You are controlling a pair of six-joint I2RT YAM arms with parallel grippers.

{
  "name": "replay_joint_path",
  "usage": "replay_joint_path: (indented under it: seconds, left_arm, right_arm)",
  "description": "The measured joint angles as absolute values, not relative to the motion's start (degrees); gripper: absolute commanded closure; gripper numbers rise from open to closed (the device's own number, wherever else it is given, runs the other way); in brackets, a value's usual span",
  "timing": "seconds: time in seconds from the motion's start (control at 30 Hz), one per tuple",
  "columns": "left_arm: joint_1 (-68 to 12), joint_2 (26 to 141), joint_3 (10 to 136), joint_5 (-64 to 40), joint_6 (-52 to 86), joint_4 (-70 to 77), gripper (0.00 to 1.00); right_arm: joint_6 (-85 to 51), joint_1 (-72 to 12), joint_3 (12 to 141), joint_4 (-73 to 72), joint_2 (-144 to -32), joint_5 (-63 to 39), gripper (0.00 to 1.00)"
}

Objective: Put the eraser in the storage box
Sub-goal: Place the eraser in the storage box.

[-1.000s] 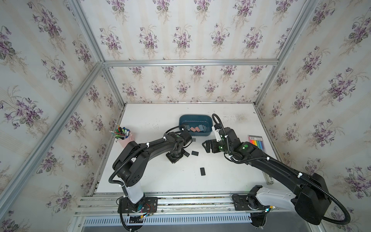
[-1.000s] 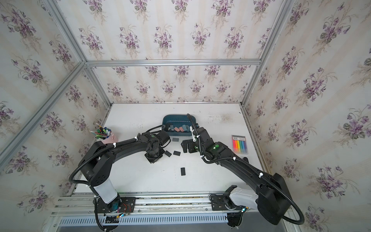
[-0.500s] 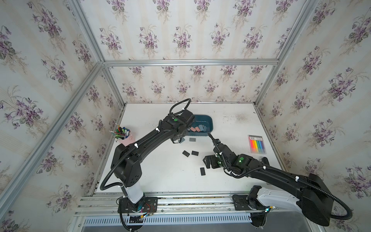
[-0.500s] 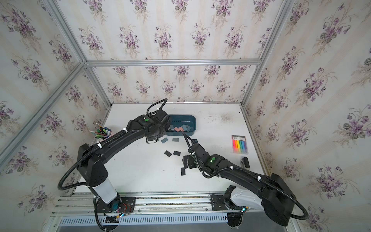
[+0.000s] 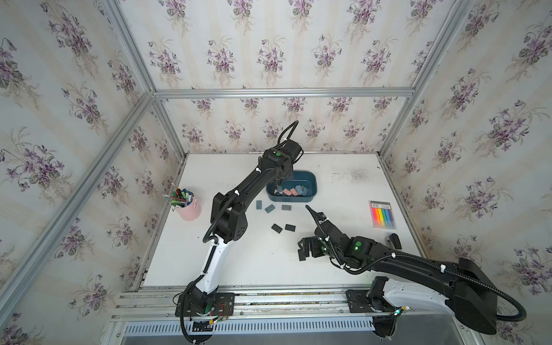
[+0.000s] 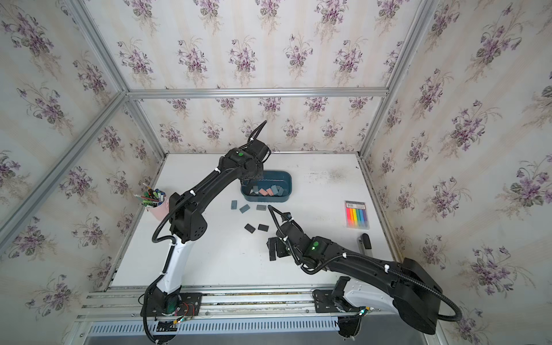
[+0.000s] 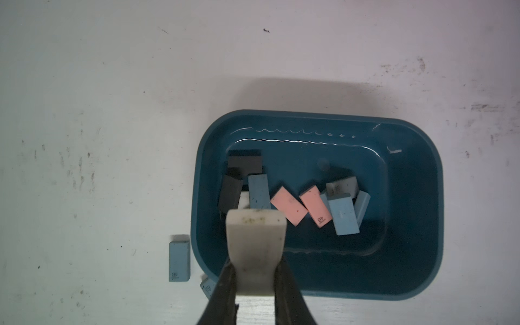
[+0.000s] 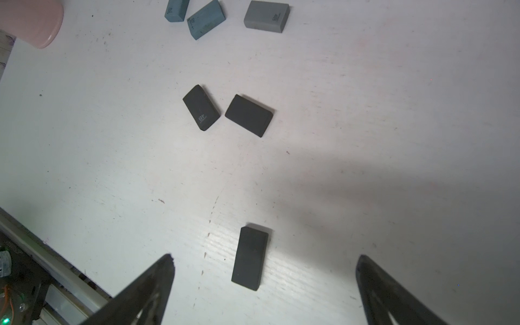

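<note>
Since one second earlier, the left arm has been lifted from the loose erasers and carried over the storage box (image 5: 313, 185). The right arm has been drawn back from the box toward the near edge of the surface (image 5: 239, 263).

Around the work area are seen a pink pen cup (image 5: 188, 209) at the left edge and a packet of coloured strips (image 5: 383, 215) at the right. A small dark object (image 5: 395, 240) beside the packet cannot be identified. Three blue-grey erasers (image 5: 269, 208) lie in a row just in front of the box. Two black erasers (image 8: 201, 108) lie side by side, close but apart, nearer the middle. Pink erasers (image 7: 288, 209) are heaped inside the box with blue, grey and black ones.

The left gripper (image 7: 254, 263) is clamped on a whitish eraser (image 7: 255, 233). This eraser is held above the end of the box nearer the pen cup, over the black and blue pieces there, and is not yet resting inside. The right gripper (image 8: 264, 256) is spread wide above a lone black eraser (image 8: 250, 259), which lies flat on the surface between the two fingers and is touched by neither.
</note>
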State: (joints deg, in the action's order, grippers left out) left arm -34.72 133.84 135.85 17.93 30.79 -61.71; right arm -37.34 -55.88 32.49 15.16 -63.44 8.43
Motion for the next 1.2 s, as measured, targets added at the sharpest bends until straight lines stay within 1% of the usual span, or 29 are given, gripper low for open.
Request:
replay_joint_path:
  seconds: [0.17,0.37,0.5,0.57,0.67,0.8,0.87,0.9,0.93,1.1,1.13,1.17,1.2]
  left_arm:
    - [-34.6,137.9,137.5,17.5,26.5,-62.1,0.76]
    - [-34.6,139.2,137.2,17.8,23.0,-61.7,0.72]
    - [-34.6,141.7,137.2,18.1,21.5,-61.8,0.68]
    - [-34.8,142.6,137.2,18.5,20.8,-62.2,0.64]
    - [-34.9,143.4,137.2,19.6,20.1,-62.5,0.63]
    - [-34.9,144.5,137.3,21.4,19.4,-62.7,0.53]
    - [-34.9,144.6,137.3,22.2,19.0,-63.1,0.46]
    - [-34.8,144.6,137.3,22.6,18.9,-63.1,0.39]
    - [-34.8,144.6,137.4,23.0,18.6,-63.2,0.36]
    - [-35.0,144.4,137.4,24.4,17.9,-63.4,0.34]
    - [-35.0,144.4,137.4,24.6,17.6,-63.4,0.31]
    - [-35.2,144.4,137.4,24.8,17.3,-63.4,0.24]
    - [-35.3,144.4,137.4,25.1,16.9,-63.4,0.2]
  right_arm:
    - [-38.2,-56.4,31.5,15.0,-61.1,9.0,0.0]
    - [-39.0,-56.6,30.9,14.5,-60.0,9.4,0.0]
    - [-39.1,-57.0,31.0,14.0,-60.0,9.5,0.0]
    - [-39.2,-57.1,31.1,14.0,-60.0,9.6,0.0]
    - [-39.2,-57.2,31.4,13.8,-60.0,9.6,0.0]
    - [-39.2,-57.5,31.8,13.6,-60.0,9.8,0.0]
    - [-39.2,-57.5,32.0,13.6,-59.9,9.8,0.0]
    - [-39.2,-57.6,32.0,13.6,-59.7,9.8,0.0]
    - [-39.2,-57.6,32.0,13.7,-59.5,9.9,0.0]
    - [-39.2,-57.6,32.0,13.7,-58.9,10.4,0.0]
    - [-39.2,-57.7,32.0,13.7,-58.9,10.5,0.0]
    - [-39.2,-57.7,32.0,13.7,-58.9,10.7,0.0]
    - [-39.2,-57.7,32.0,13.7,-58.9,10.7,0.0]
